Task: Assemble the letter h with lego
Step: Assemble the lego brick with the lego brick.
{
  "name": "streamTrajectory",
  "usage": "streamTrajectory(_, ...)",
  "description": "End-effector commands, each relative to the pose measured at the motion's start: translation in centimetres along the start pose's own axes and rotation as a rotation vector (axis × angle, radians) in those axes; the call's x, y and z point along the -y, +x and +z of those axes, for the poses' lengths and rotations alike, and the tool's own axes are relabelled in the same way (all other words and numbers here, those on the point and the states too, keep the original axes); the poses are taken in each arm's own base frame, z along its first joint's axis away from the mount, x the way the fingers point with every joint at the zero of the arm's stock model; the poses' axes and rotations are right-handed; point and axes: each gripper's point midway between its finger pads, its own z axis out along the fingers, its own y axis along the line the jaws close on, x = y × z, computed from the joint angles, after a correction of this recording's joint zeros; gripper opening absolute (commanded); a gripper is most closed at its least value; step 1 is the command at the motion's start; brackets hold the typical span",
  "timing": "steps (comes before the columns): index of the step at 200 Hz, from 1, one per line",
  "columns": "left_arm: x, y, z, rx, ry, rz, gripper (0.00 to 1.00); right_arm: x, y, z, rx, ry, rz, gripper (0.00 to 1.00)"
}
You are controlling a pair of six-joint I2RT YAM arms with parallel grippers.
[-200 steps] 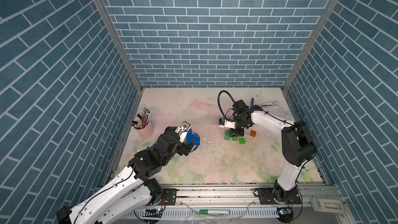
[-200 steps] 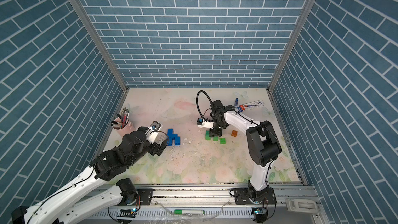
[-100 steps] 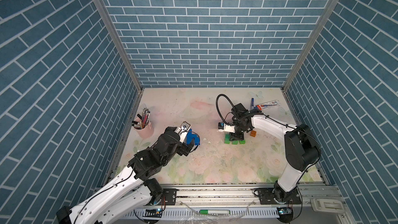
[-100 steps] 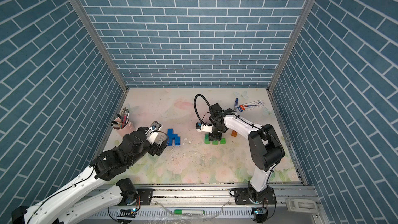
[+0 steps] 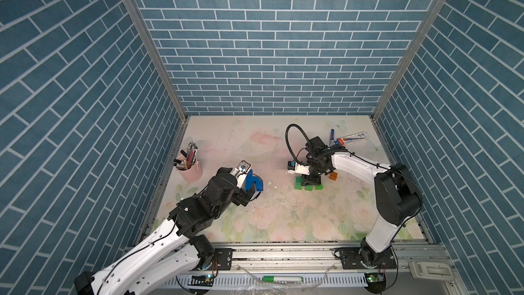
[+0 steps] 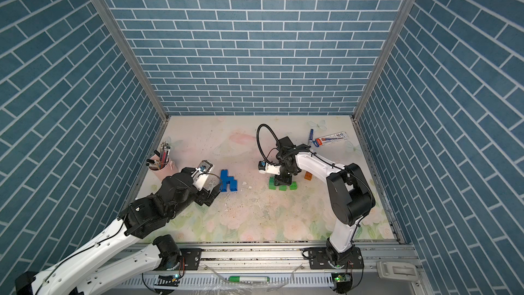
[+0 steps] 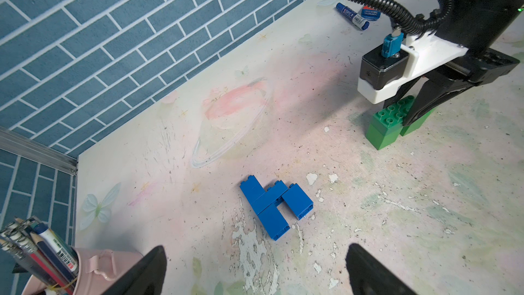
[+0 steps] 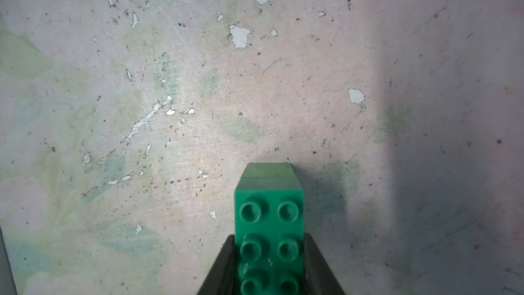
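Right hand (image 5: 311, 179) lowered, clamping one green brick (image 8: 269, 222); left hand (image 7: 255, 251) agape; one orange brick (image 5: 333, 176).

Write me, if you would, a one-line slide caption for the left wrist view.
Open left gripper facing the flat blue lego h; beyond, right gripper shut on a green brick.

bare mat (image 5: 295, 217) centre, green bricks (image 5: 309, 188) (right side)

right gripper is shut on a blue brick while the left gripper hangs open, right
No. The right gripper is shut on a green brick, not a blue one; the right wrist view shows it. The left gripper does hang open.
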Motion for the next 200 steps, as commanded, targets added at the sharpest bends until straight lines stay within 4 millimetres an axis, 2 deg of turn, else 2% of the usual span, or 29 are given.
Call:
streamTrajectory(1,-0.4,-0.6,-0.4,0.011,-0.009,-0.005,0.99,-2.2,1.4,0.6,-0.043,-0.095,0.032,0.0)
streamTrajectory(34,-0.4,-0.6,-0.4,0.008,-0.009,-0.004,0.99,-1.8,1.3,0.1,-0.026,-0.043,0.018,0.0)
streamTrajectory(78,-0.3,-0.6,-0.3,0.006,-0.004,-0.004,0.99,-2.5,3.5,2.7,-0.114,-0.104,0.067,0.0)
streamTrajectory(98,-0.2,-0.6,-0.3,0.006,-0.003,-0.004,0.99,-1.9,2.3,1.7,-0.084,-0.062,0.057,0.0)
streamTrajectory(128,-0.3,-0.7,-0.4,0.011,-0.004,-0.005,0.99,-2.5,-0.6,0.2,-0.025,-0.024,0.015,0.0)
streamTrajectory(137,-0.3,-0.7,-0.4,0.012,-0.004,-0.007,0.99,-3.0,-0.7,0.4,-0.032,-0.033,0.017,0.07)
streamTrajectory(173,-0.2,-0.6,-0.3,0.008,0.002,-0.007,0.99,-3.5,0.3,1.7,-0.077,-0.054,0.062,0.22)
streamTrajectory(200,-0.1,-0.6,-0.2,0.004,0.002,-0.004,0.99,-3.4,-0.1,1.4,-0.07,-0.036,0.077,0.4)
